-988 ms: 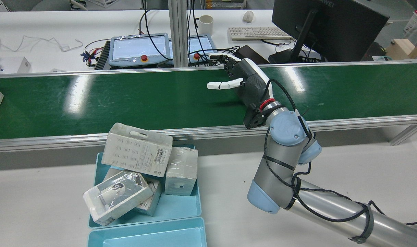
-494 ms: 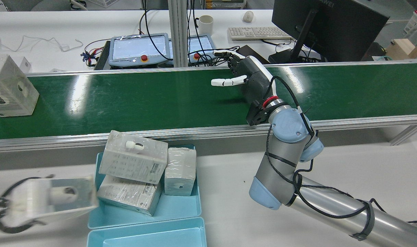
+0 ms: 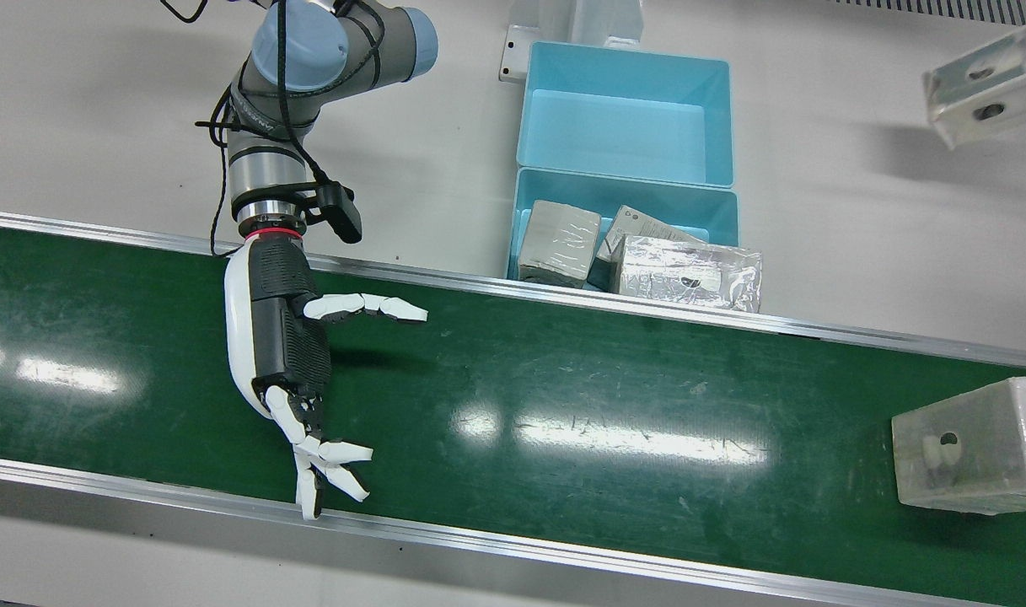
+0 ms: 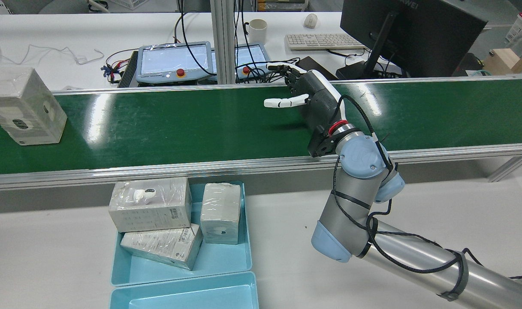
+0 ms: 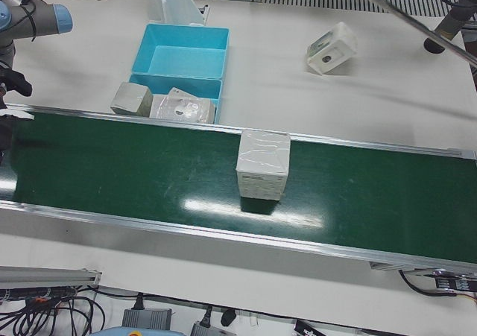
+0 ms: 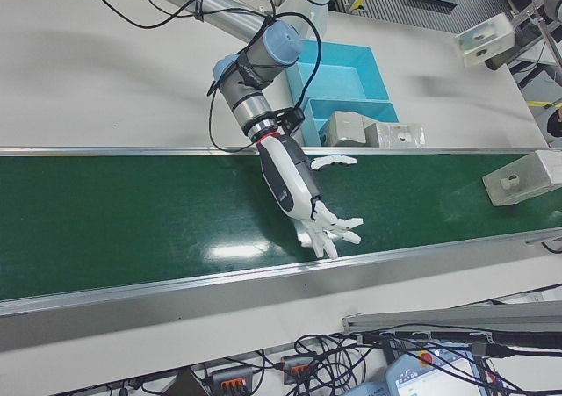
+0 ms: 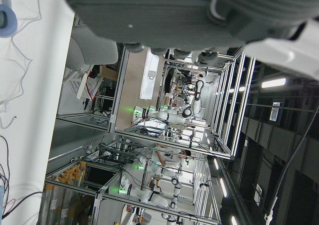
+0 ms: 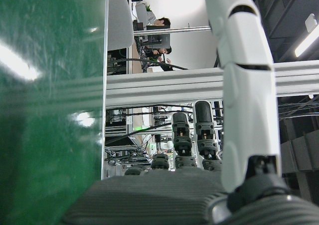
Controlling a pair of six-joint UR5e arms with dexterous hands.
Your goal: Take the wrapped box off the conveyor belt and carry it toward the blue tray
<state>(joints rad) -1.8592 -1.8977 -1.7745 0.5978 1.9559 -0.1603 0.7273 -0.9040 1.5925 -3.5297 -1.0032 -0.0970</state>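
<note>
The tray (image 4: pixel 220 259), nearest the robot, already holds wrapped boxes. Beyond it the right hand (image 4: pixel 306 96) hovers over the belt (image 4: pixel 179 124), empty, with thumb and fingers spread. It should probably keep that spread and close only once the box (image 4: pixel 27 105), well apart at the belt's end, sits between them. The left-front view shows the box upright, whereas the left hand view shows the left hand (image 7: pixel 174 15) open and empty.

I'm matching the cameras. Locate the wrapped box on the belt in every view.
Front view: wrapped box at right edge.
Rear view: box far left.
Left-front view: box centre.
Right-front view: box right edge.
Left hand view: absent.
Right hand view: absent.
Shared landmark: blue tray.
</note>
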